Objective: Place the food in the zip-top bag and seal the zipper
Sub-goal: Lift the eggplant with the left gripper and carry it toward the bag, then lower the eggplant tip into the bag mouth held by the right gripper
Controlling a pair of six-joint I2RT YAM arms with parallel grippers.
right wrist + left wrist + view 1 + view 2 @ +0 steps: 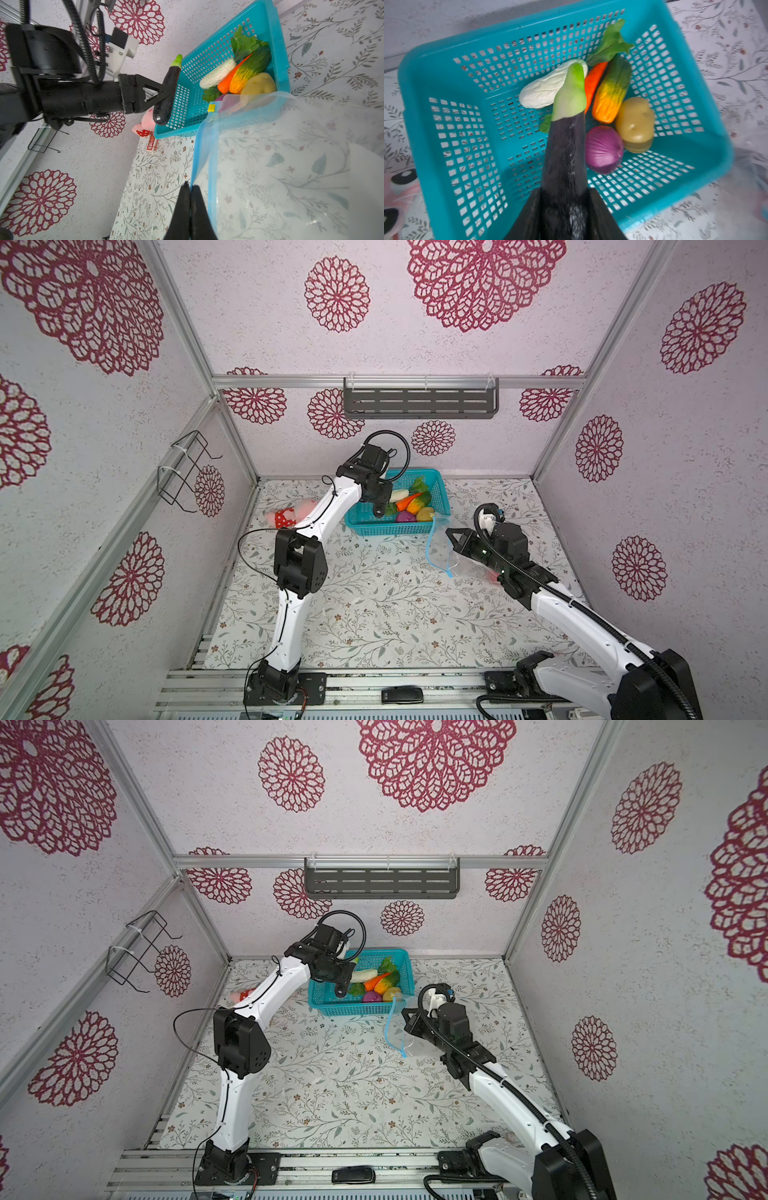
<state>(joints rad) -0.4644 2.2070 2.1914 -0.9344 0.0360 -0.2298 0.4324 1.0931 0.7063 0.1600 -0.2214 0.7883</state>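
My left gripper clamps dark plastic eggplant over teal mesh basket | right gripper pinches clear zip-top bag's blue zipper beside basket | I'd insert lengthwise, slowly.

My table has a pale covering printed with leafy sprigs and small flowers. Toward the back of it stands the teal mesh basket. To the basket's left, near the side wall, lies the pink plush toy, with a small flat red-and-white packet on the table just beside it. The zip-top bag is just beside the basket's near right corner; I cannot tell how much of it rests on the table.
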